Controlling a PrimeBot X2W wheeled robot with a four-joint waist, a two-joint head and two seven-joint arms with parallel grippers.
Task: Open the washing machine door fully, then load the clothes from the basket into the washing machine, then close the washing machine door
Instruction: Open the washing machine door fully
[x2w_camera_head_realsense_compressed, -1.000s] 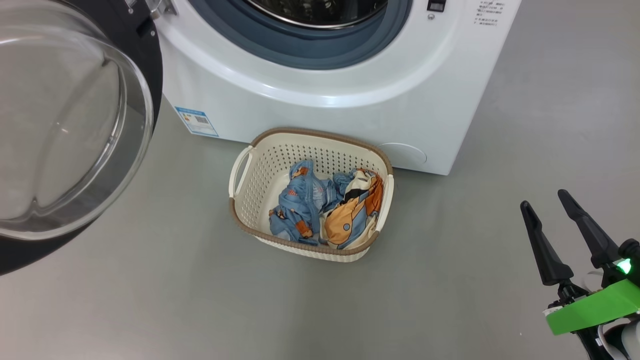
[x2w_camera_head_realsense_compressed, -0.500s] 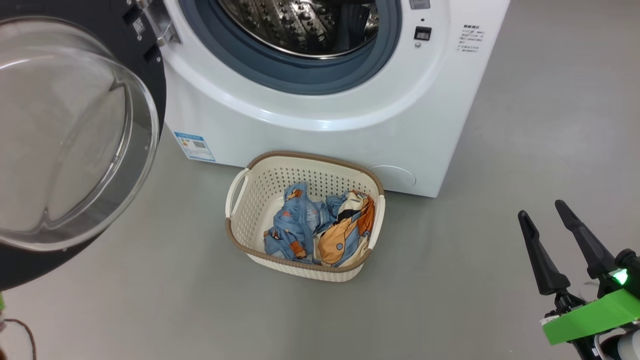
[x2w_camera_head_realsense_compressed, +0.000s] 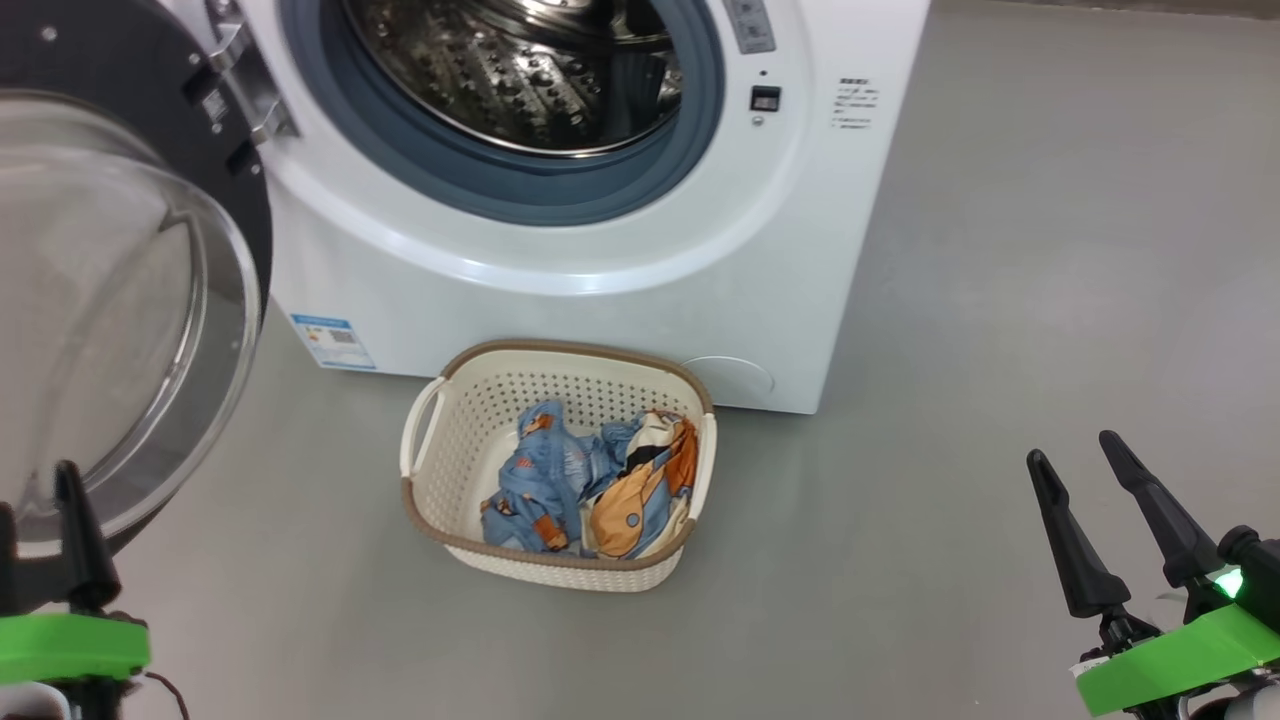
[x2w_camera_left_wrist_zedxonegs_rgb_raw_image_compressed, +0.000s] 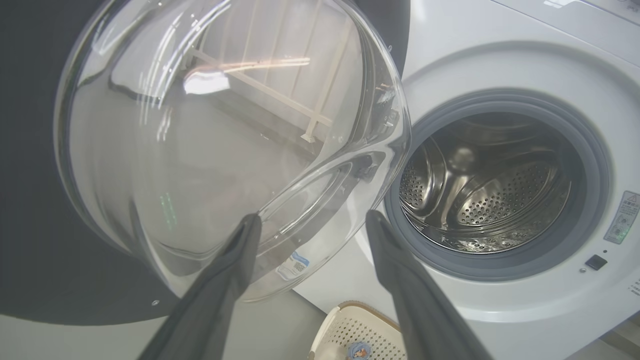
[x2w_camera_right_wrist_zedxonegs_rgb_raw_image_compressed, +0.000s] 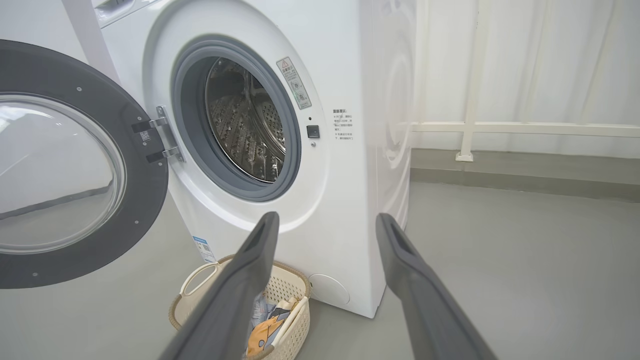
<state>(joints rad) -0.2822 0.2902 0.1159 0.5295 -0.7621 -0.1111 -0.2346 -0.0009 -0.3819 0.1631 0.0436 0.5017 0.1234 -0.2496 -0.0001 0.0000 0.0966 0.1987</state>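
Plainly, door: the washing machine door (x2w_camera_head_realsense_compressed: 110, 300) stood swung open at the left of the washing machine (x2w_camera_head_realsense_compressed: 560, 310), glass bowl bulging toward the room.
Opening: the steel drum (x2w_camera_head_realsense_compressed: 520, 70) lay exposed inside the grey-blue seal (x2w_camera_head_realsense_compressed: 560, 205).
Basket: it (x2w_camera_head_realsense_compressed: 560, 349) sat on the floor (x2w_camera_head_realsense_compressed: 950, 350) just in front of the machine, below the opening.
Clothes: the clothes (x2w_camera_head_realsense_compressed: 585, 480) lay crumpled together inside the basket, a blue garment (x2w_camera_head_realsense_compressed: 535, 485) on the left touching a cream and orange garment (x2w_camera_head_realsense_compressed: 635, 505) on the right.
Left pincer: it (x2w_camera_left_wrist_zedxonegs_rgb_raw_image_compressed: 312, 218) was spread and held nothing, near the door's lower rim.
Right pincer: it (x2w_camera_head_realsense_compressed: 1072, 455) was spread and empty, above the floor, well to the right of the basket.
Head view gave: the basket from above with both garments, and a blue sticker (x2w_camera_head_realsense_compressed: 333, 340) low on the machine's front.
Left wrist view added: the glass bowl from close by and the drum's ribs deep inside.
Right wrist view added: the door's hinge (x2w_camera_right_wrist_zedxonegs_rgb_raw_image_compressed: 162, 140), the machine's side panel and a white railing (x2w_camera_right_wrist_zedxonegs_rgb_raw_image_compressed: 525, 129) behind.
Count: one machine, one door, one basket, two garments, two pincers.
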